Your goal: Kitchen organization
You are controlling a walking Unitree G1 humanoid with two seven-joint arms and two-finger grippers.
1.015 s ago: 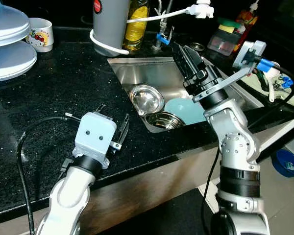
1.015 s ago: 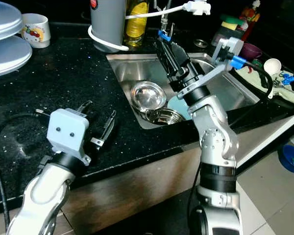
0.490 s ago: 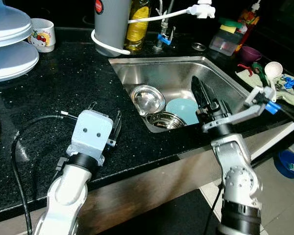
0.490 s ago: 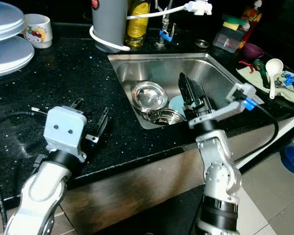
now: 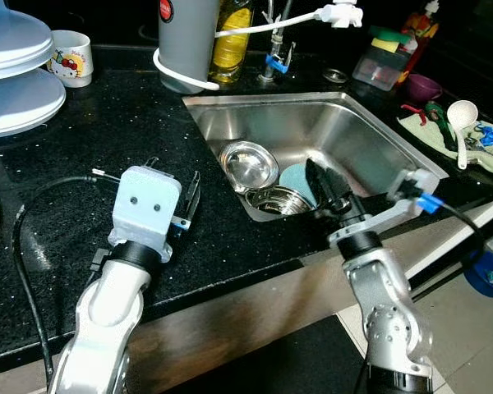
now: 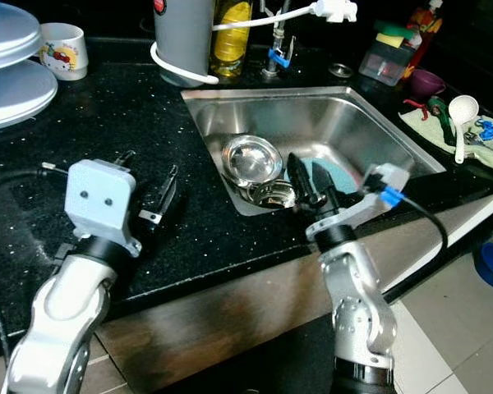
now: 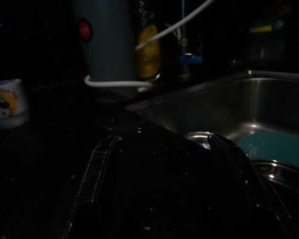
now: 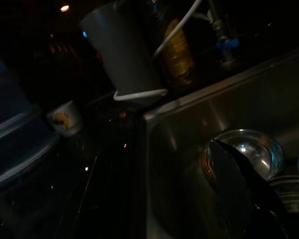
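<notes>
Right gripper (image 5: 322, 180) withdrawn from above sink (image 5: 370, 123) toward its front rim, fingers seemingly together, grasping nothing; bowls (image 5: 248, 164) remain unretrieved. Left gripper (image 5: 181, 197) released over tabletop (image 5: 107, 131).

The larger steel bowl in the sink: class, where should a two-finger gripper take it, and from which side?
Grip the steel bowl by its thin rim, coming from above. It sits open side up, so a finger can slip inside. Take the rim's far side; the smaller bowl crowds its near edge.
</notes>
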